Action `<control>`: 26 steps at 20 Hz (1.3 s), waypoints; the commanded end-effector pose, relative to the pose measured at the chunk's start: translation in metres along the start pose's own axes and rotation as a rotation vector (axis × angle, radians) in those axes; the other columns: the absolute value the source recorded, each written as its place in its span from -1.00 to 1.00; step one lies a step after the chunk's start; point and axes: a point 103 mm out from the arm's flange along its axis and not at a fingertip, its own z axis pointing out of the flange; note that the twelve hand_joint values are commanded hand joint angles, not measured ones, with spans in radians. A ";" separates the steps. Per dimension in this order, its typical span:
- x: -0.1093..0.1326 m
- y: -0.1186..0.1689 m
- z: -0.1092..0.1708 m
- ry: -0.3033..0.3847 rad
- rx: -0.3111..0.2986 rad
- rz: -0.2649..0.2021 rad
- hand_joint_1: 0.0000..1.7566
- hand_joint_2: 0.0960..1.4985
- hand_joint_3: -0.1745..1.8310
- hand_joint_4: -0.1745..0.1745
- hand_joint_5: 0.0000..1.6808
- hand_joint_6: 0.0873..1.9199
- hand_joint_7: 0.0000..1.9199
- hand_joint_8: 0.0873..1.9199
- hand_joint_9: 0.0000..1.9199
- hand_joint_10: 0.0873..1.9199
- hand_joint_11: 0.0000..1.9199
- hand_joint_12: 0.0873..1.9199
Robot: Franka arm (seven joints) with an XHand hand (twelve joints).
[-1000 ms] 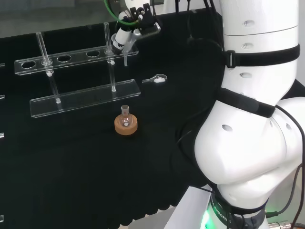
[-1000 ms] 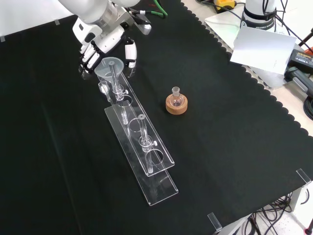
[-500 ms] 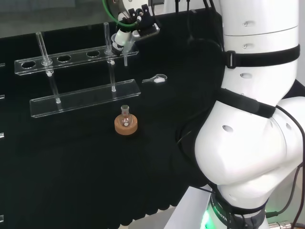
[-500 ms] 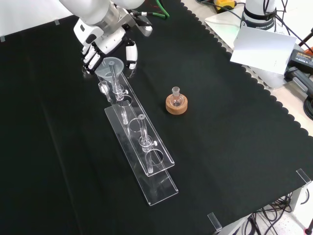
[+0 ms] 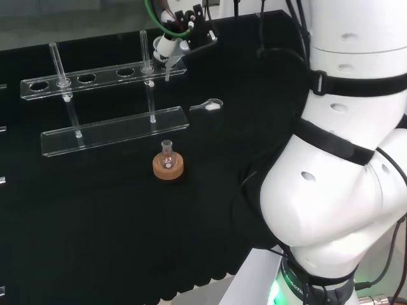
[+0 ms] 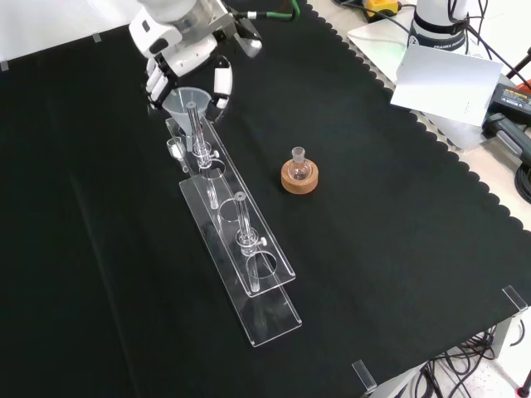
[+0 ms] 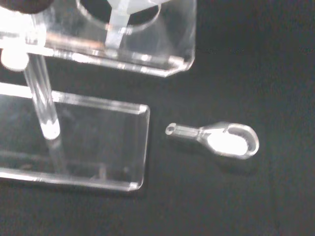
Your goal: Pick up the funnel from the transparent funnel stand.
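Observation:
The clear funnel (image 6: 186, 103) sits with its cone between the fingers and thumb of the hand (image 6: 184, 60), which is shut on it from above. Its stem (image 7: 118, 20) still runs down through the end hole of the transparent stand's upper shelf (image 7: 162, 54). In the head view the hand (image 5: 168, 46) hovers over the right end of the stand (image 5: 102, 77), with the funnel stem (image 5: 167, 73) hanging below it. The stand (image 6: 249, 249) is two clear plates joined by posts, with several holes in the upper one.
A small round flask sits on a cork ring (image 5: 168, 166) (image 6: 299, 178) in front of the stand. A small clear spoon-shaped piece (image 7: 227, 140) (image 5: 210, 105) lies on the cloth beside the stand's base plate (image 7: 98, 147). A white box (image 6: 448, 79) stands off the cloth.
The hand has risen and shifted slightly toward the arm's base, and the funnel has come up with it, its cone now higher above the shelf.

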 end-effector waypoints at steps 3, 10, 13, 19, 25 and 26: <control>-0.008 -0.033 -0.063 -0.077 -0.098 0.013 -0.10 0.11 -0.35 -0.25 -0.08 -0.42 -0.18 -0.34 0.28 -0.68 -0.17 0.10; -0.013 -0.069 -0.079 -0.105 -0.052 0.022 -0.10 0.11 -0.35 -0.22 -0.10 -0.38 -0.17 -0.34 0.28 -0.69 -0.17 0.11; -0.015 -0.086 -0.082 -0.120 -0.041 0.030 -0.10 0.11 -0.35 -0.21 -0.10 -0.38 -0.17 -0.34 0.29 -0.69 -0.17 0.11; -0.012 -0.119 -0.080 -0.137 -0.042 0.042 -0.10 0.10 -0.35 -0.20 -0.11 -0.37 -0.17 -0.34 0.29 -0.69 -0.18 0.11; -0.005 -0.144 -0.073 -0.150 -0.028 0.046 -0.10 0.10 -0.35 -0.20 -0.11 -0.37 -0.17 -0.34 0.29 -0.70 -0.18 0.11; -0.003 -0.147 -0.071 -0.152 -0.023 0.047 -0.10 0.10 -0.34 -0.20 -0.11 -0.37 -0.17 -0.34 0.29 -0.70 -0.18 0.11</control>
